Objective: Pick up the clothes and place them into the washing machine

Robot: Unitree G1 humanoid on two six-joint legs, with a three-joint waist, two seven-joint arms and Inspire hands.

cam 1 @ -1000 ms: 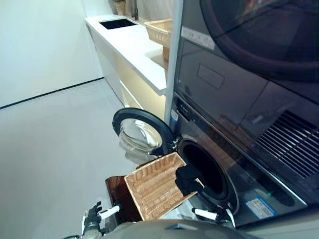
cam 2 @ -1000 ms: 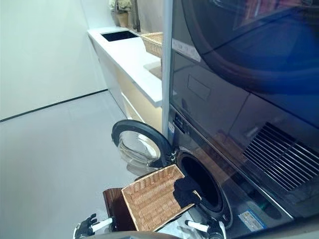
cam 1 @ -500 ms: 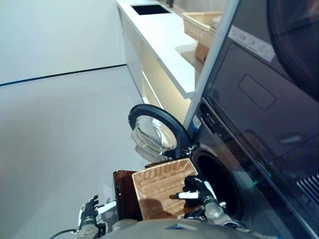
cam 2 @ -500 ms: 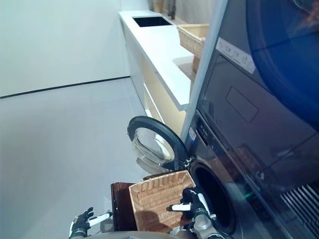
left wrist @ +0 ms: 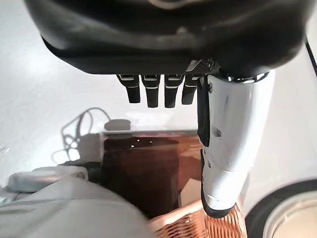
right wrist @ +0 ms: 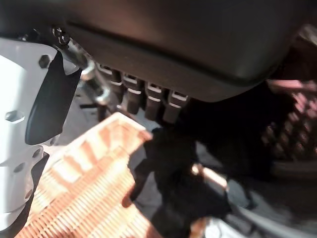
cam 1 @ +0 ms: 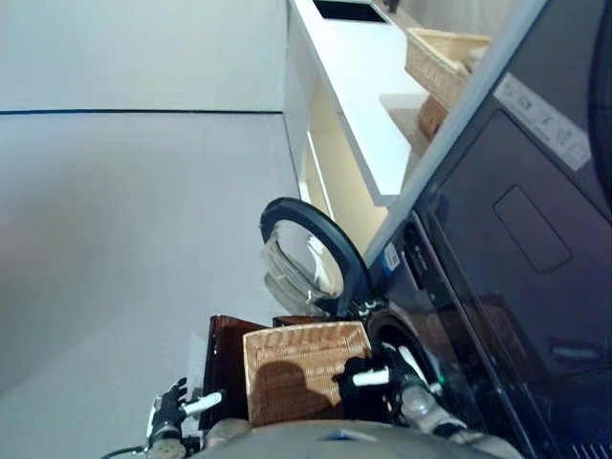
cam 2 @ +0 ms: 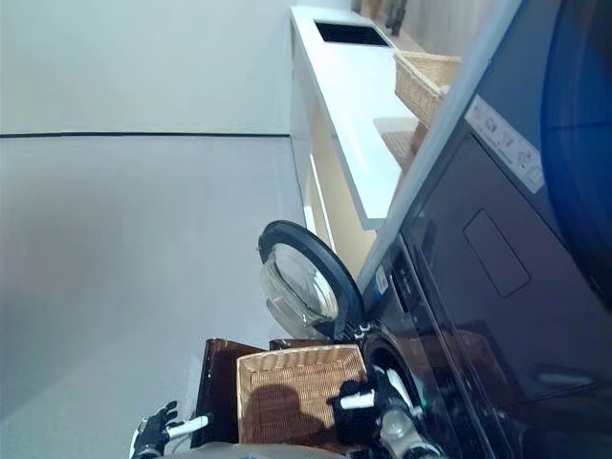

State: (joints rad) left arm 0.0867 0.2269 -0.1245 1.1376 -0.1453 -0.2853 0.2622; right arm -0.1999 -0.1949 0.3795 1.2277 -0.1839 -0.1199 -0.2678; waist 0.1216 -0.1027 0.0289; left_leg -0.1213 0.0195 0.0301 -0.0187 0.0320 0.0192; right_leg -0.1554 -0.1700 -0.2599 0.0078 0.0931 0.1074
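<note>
A black cloth (right wrist: 173,188) lies on the drum-side edge of the shallow wicker basket (cam 1: 292,368), which rests on the dark brown box (cam 1: 222,359). My right hand (cam 1: 387,371) hovers just over the cloth, its fingers relaxed and its white-covered thumb pointing across the basket. The cloth shows as a dark lump under the hand (cam 1: 356,394). The washing machine's drum mouth (cam 1: 394,328) is right behind the hand, and its round door (cam 1: 308,256) is swung open. My left hand (cam 1: 172,409) hangs open, low beside the box, holding nothing.
A white counter (cam 1: 368,91) with a sink (cam 1: 349,10) and another wicker basket (cam 1: 445,57) runs along beyond the machine. A dark upper appliance front (cam 1: 545,220) stands above the drum. Pale floor (cam 1: 124,220) spreads to the left.
The camera has swung, shifting the whole scene. My right hand moved sideways from the machine's front to above the black cloth at the basket's edge. The left hand stays low.
</note>
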